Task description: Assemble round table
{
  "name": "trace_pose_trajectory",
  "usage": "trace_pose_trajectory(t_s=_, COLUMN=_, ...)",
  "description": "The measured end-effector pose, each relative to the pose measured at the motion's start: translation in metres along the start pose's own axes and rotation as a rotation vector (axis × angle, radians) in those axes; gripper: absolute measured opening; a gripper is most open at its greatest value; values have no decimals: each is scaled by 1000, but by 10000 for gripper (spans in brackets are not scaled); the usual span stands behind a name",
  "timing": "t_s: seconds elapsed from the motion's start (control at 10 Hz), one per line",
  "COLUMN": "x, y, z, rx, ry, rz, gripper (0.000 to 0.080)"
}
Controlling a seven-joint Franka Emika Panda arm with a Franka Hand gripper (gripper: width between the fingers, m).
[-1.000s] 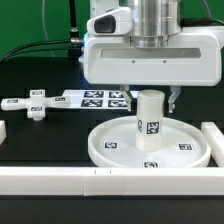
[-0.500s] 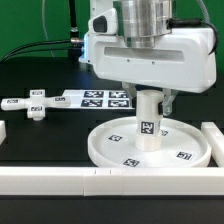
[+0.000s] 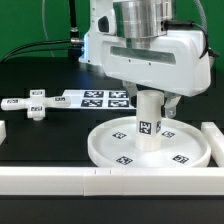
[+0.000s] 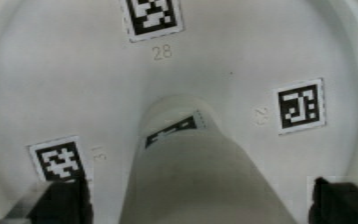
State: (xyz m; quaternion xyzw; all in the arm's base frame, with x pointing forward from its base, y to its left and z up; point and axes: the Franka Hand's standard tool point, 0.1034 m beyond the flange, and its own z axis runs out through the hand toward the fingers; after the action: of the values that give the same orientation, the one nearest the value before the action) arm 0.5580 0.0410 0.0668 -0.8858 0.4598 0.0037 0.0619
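The round disc lies on the black table, its rim and several tags showing. The short cylinder leg stands upright on the disc's centre. My gripper comes straight down over the leg and is opening around its upper part. In the wrist view the leg runs between my two dark fingertips, my gripper opening away from its sides, with the disc below. The cross-shaped foot lies apart at the exterior view's left.
The marker board lies behind the disc. White border blocks run along the front, at the exterior view's right and at its left edge.
My gripper and wrist have turned about the vertical axis with the leg between my fingertips. The disc's tags have shifted round beneath it. The foot has not moved.
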Motion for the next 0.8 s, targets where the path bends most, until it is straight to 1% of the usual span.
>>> trace_pose_trajectory(t_s=0.1, x=-4, y=-3, z=-1, rx=-7, ry=21, rz=-124, gripper=631)
trace_pose_trajectory(t_s=0.2, x=-6, y=-1, z=-2, rx=-10, ry=18, rz=-260, gripper=646)
trace_pose_trajectory(t_s=0.3, x=-10, y=1, z=-5, rx=-21, ry=7, rz=-362, gripper=646)
trace_pose_trajectory(t_s=0.4, x=-16, y=3, z=-7, rx=-37, ry=-11, rz=-432, gripper=648)
trace_pose_trajectory(t_s=0.8, x=-16, y=4, z=-5, rx=-37, ry=-14, rz=-465, gripper=648)
